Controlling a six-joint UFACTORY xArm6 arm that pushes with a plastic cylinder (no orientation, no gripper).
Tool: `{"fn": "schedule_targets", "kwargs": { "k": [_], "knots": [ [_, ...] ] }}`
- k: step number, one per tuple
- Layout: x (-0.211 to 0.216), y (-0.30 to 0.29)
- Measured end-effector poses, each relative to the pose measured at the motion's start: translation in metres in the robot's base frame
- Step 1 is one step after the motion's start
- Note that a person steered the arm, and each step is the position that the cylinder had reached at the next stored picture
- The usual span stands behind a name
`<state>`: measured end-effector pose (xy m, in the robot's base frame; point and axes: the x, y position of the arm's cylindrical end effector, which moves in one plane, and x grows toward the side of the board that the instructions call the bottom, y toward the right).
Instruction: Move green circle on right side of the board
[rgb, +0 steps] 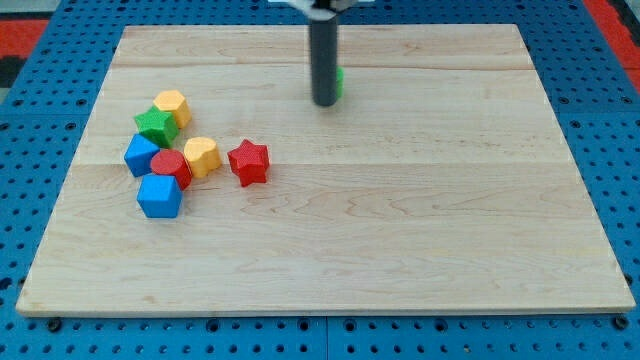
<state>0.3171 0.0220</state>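
Observation:
The green circle (340, 82) sits near the board's top middle. Only a thin green sliver of it shows at the right edge of my rod, which hides the rest. My tip (323, 103) rests on the board just in front and to the left of that block, touching or nearly touching it. A cluster of other blocks lies at the view's left, well apart from my tip.
The left cluster holds a yellow hexagon (172, 105), a green star (156, 125), a blue block (141, 155), a red circle (171, 167), a yellow block (202, 156), a blue cube (159, 195) and a red star (248, 162). The wooden board (430, 220) lies on a blue pegboard.

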Motion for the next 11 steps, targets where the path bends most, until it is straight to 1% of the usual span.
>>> {"fn": "schedule_targets", "kwargs": {
  "k": [1,2,3,4,5,6,7,8,9,10,11],
  "knots": [
    [-0.029,-0.007],
    [-0.066,-0.031],
    [-0.082,0.065],
    [-0.075,0.050],
    [-0.022,0.072],
    [-0.019,0.104],
    [-0.036,0.065],
    [-0.043,0.081],
    [-0.063,0.110],
    [-0.048,0.105],
    [-0.043,0.105]
  ]
}}
